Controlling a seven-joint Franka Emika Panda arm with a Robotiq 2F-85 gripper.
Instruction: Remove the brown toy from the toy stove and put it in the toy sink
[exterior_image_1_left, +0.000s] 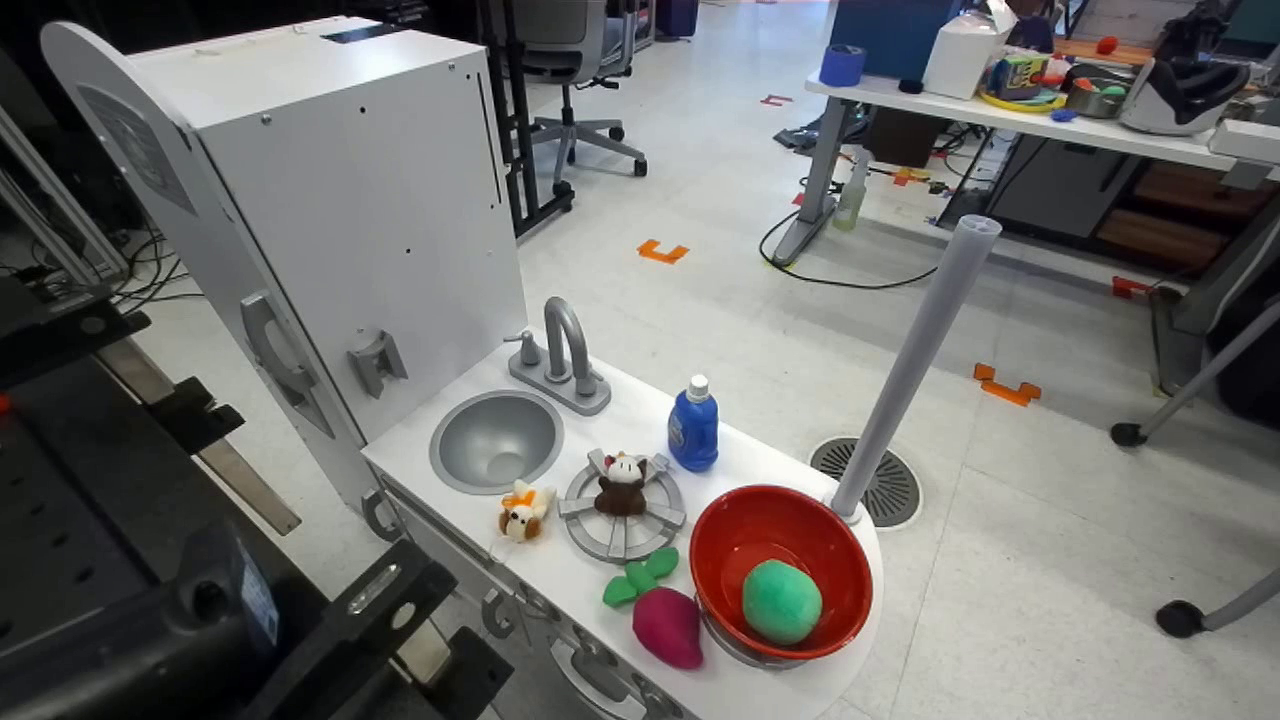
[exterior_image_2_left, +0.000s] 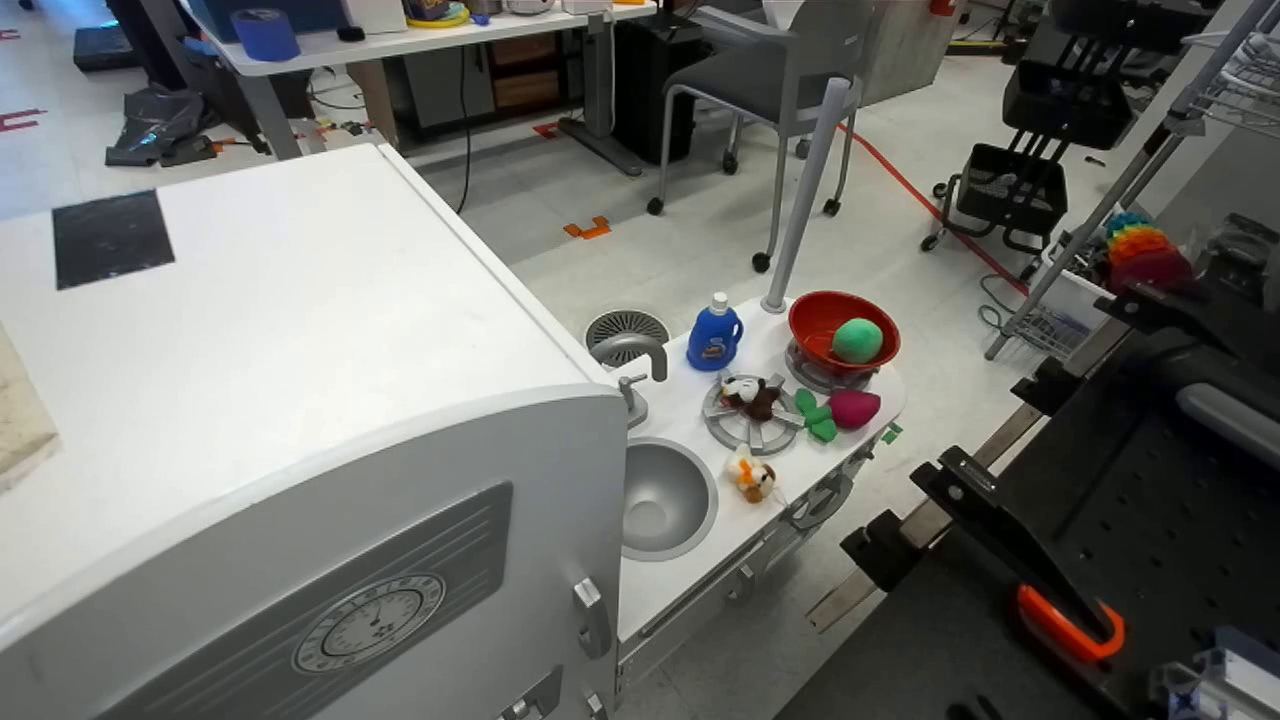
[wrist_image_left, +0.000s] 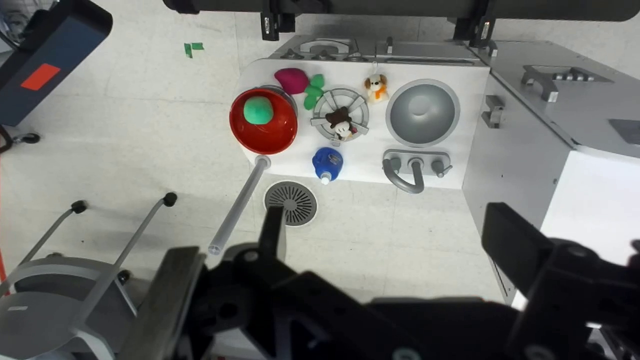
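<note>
Brown plush toy (wrist_image_left: 340, 120) with the white head is lying on the stove burner (wrist_image_left: 357, 104), ahead of the gripper (wrist_image_left: 387, 225) in the wrist view and a bit left of the middle of its opening. Well apart from the fingers (wrist_image_left: 515, 245), which are spread wide with nothing between them. Its long axis runs roughly toward the gripper, head end nearer, so imo the fingers could close across the narrow side without much twist. Main thing is shifting left and reaching down to it. The blue detergent bottle (wrist_image_left: 327, 161) stands on the tabletop (wrist_image_left: 365, 161) between toy and gripper, so I'd watch for clipping it. The plush dog (wrist_image_left: 376, 89) is farther ahead, near the gripper's centerline. Toy sink (wrist_image_left: 402, 112) is ahead and right, with the faucet (wrist_image_left: 418, 176) on the gripper's side. Can't spot the gripper in both exterior views, but it's high above the tabletop.
</note>
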